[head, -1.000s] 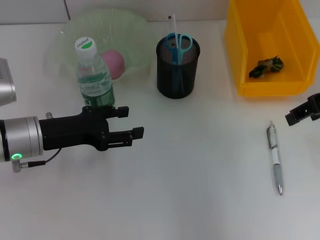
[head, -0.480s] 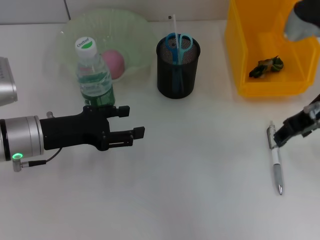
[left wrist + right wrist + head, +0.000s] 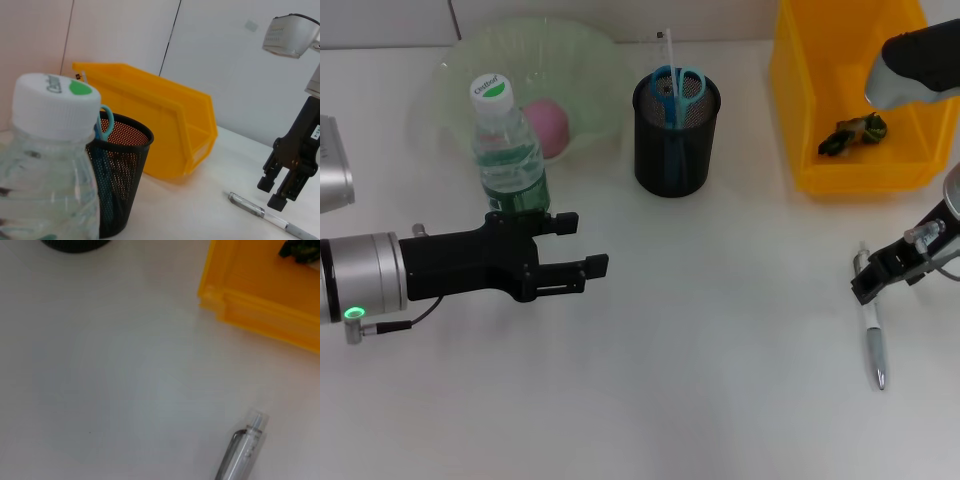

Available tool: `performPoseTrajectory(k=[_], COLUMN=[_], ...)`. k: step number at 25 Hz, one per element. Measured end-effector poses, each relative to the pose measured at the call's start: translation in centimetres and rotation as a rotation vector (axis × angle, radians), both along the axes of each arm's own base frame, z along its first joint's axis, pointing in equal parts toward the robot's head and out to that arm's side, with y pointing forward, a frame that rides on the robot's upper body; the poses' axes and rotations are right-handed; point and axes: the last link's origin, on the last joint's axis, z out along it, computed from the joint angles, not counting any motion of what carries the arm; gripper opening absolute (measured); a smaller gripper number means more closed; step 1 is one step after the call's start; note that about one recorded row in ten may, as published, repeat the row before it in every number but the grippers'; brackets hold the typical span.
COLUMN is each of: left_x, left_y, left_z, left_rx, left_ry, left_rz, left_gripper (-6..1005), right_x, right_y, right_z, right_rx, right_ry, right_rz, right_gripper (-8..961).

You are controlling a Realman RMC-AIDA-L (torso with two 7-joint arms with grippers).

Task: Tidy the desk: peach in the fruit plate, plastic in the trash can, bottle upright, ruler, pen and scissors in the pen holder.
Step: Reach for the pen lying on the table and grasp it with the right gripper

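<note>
Yellow bin (image 3: 850, 100) — black mesh holder (image 3: 675, 135) — silver pen (image 3: 872, 330)

Capped bottle (image 3: 47, 170) close up, upright; mesh pen holder (image 3: 120, 175) behind, scissors (image 3: 104, 127) inside; yellow bin (image 3: 165, 135) beyond; right tool (image 3: 276, 192), fingers apart, above pen (image 3: 270, 217) on surface (image 3: 200, 210).

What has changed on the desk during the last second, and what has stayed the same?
The right gripper came in from the desk's right edge and lowered over the pen's upper end, jaws open; the pen is not gripped yet. The left gripper, bottle, pen holder, peach and pen stayed put.
</note>
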Motion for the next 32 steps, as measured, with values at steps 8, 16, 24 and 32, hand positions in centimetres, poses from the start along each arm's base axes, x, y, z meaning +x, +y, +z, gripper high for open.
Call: performPoseTrajectory(k=[8, 16, 24, 32], left_x=[-0.2, -0.2, -0.2, 0.0], left_y=[-0.2, -0.4, -0.5, -0.8], left_z=[0.0, -0.1, -0.2, -0.1], left_rx=[0.000, -0.009, -0.013, -0.025], left_ry=[-0.001, -0.008, -0.013, -0.027], left_rz=[0.008, 0.010, 0.010, 0.000], left_gripper=[780, 780, 779, 779], right_x=[0.2, 0.1, 0.4, 0.5], right_y=[0.2, -0.1, -0.3, -0.5], right_z=[-1.2, -2.3, -2.4, -2.5], right_rx=[-0.015, -0.052, -0.060, -0.060], right_ry=[-0.011, -0.037, -0.043, -0.031], right_rz=[0.026, 0.059, 0.055, 0.050], right_gripper=[580, 565, 401, 288])
